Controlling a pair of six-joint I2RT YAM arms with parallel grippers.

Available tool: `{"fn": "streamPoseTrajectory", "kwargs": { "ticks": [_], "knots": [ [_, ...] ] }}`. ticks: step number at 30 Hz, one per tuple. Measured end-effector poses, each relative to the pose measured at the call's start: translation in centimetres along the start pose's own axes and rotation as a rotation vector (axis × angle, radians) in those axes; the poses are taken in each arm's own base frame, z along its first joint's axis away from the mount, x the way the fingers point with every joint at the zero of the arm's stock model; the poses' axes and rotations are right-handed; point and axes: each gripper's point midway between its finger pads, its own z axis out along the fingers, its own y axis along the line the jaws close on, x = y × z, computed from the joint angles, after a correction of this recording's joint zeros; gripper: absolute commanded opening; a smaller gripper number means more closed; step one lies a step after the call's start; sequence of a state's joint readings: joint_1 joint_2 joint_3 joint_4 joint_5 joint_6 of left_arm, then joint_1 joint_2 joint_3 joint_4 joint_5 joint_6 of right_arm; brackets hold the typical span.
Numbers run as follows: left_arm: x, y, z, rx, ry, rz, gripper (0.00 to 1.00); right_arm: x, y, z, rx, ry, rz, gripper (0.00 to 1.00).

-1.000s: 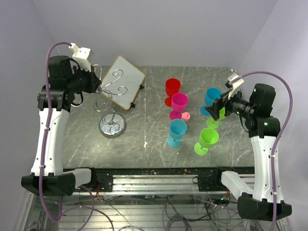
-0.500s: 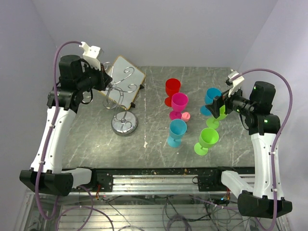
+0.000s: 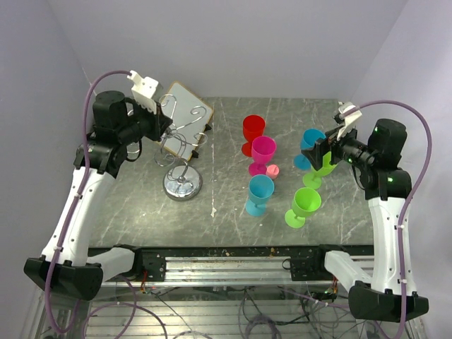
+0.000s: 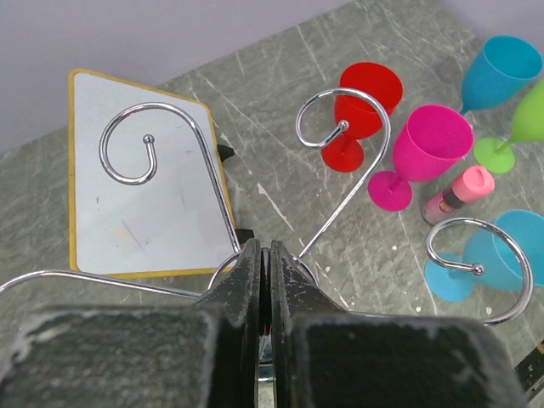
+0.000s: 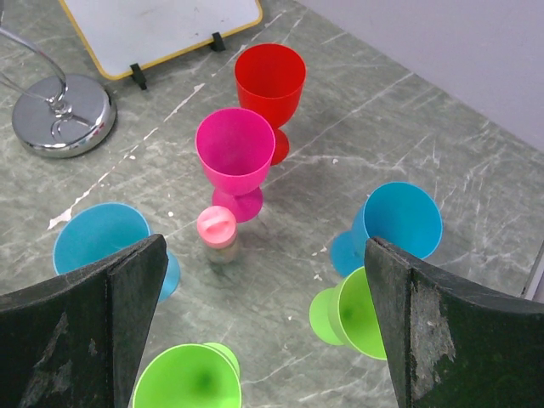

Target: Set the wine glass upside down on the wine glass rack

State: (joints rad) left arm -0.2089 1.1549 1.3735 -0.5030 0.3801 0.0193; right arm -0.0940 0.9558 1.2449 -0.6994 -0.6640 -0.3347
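There are six wine glasses, all standing rim-up on the table (image 3: 141,205). One is the red glass (image 3: 253,129) and one the magenta glass (image 3: 263,150). Two are blue, the centre blue glass (image 3: 260,188) and the right blue glass (image 3: 308,139). Two are green, the lower green glass (image 3: 307,202) and the upper green glass (image 3: 325,167). There is also one pink-capped bottle (image 3: 272,170), one board (image 3: 182,99) and one wine glass rack (image 3: 183,186).

The rack is left of centre in the overhead frame, its disc base apparently on the table. The left hand (image 4: 265,255) is clenched tight on the rack's wire near the top of its post. The right hand (image 3: 321,152) is spread wide and grasps nothing. It hangs at the right of the frame over the right blue and upper green glasses.

The glasses are smooth, opaque goblets with short stems and round feet. The rack is bright silver wire. Three curled hooks tipped with small balls show in the left wrist view, and the base is mirror-shiny. The table is grey, veined like marble and scratched. The board has a white face, a yellow wooden frame and black feet. The fingers (image 5: 85,331) are dark and scuffed.
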Motion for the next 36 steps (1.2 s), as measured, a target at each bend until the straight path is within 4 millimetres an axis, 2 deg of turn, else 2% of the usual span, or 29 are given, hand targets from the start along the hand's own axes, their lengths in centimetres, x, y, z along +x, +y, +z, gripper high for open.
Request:
{"fn": "streamPoseTrajectory", "kwargs": {
  "ticks": [4, 6, 11, 18, 20, 22, 25, 30, 36],
  "knots": [
    [0.2, -1.0, 0.1, 0.040, 0.004, 0.050, 0.08, -0.1, -0.2, 0.5, -0.006, -0.002, 0.007, 1.00],
    [0.3, -1.3, 0.2, 0.052, 0.002, 0.064, 0.12, 0.1, -0.3, 1.0, -0.013, 0.001, 0.009, 1.00],
    [0.2, -1.4, 0.4, 0.066, -0.009, 0.087, 0.29, 0.6, -0.4, 2.0, -0.023, 0.007, 0.006, 1.00],
    [-1.0, -1.5, 0.5, 0.072, -0.060, 0.114, 0.53, 1.2, -0.5, 3.2, -0.040, 0.016, -0.007, 0.99],
    [-1.2, -1.5, 0.5, 0.072, -0.063, 0.116, 0.64, 1.6, -0.4, 3.7, -0.046, 0.026, -0.006, 0.97],
    [-1.3, -1.6, 0.2, 0.071, -0.070, 0.124, 0.82, 1.9, -0.4, 4.2, -0.054, 0.038, -0.001, 0.94],
    [-1.8, -1.8, -0.6, 0.068, -0.088, 0.147, 0.96, 2.8, -0.3, 5.7, -0.072, 0.076, 0.018, 0.91],
    [-3.3, -2.1, -3.4, 0.037, -0.140, 0.206, 0.99, 4.4, 0.1, 9.0, -0.096, 0.165, 0.042, 0.83],
    [-4.7, -1.1, -6.3, -0.063, -0.178, 0.282, 0.96, 5.3, 1.0, 13.6, -0.088, 0.275, 0.026, 0.71]
  ]
}}
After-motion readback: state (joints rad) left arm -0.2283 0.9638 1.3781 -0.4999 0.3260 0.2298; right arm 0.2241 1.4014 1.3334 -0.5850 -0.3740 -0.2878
